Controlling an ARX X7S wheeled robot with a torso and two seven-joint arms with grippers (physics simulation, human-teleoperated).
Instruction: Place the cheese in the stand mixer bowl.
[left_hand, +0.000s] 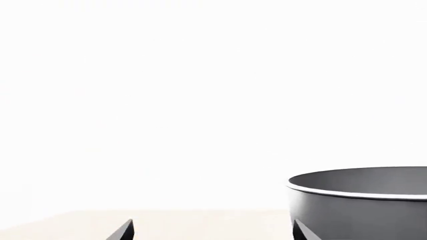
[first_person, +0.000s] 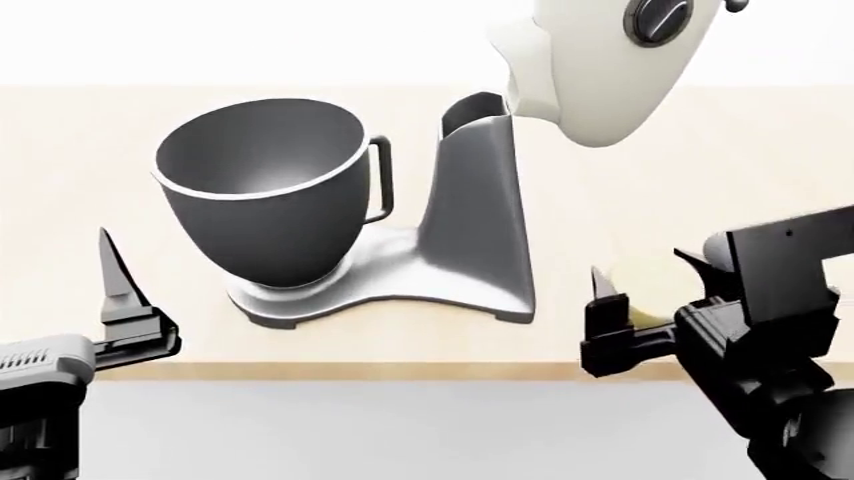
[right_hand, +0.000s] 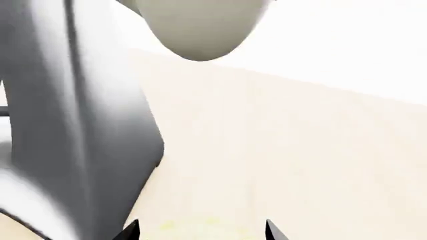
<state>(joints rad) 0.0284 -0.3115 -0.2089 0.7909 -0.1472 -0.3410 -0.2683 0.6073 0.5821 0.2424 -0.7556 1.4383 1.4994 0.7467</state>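
Right fingers (first_person: 607, 295) spread around cheese (first_person: 650, 317), beside stand mixer bowl (first_person: 267, 190)

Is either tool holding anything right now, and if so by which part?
Nothing is held. The left tool stands open beside the stand mixer bowl. The right tool is open, fingertips either side of the cheese on the table, not closed on it.

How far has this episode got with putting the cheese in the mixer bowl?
Early stage. Done: nothing lies in the stand mixer bowl, which looks empty. In hand: the right gripper is open at the cheese, a pale yellow patch on the table between its fingertips. The left gripper is open beside the bowl. Left: grasp, lift, carry over the rim, release.
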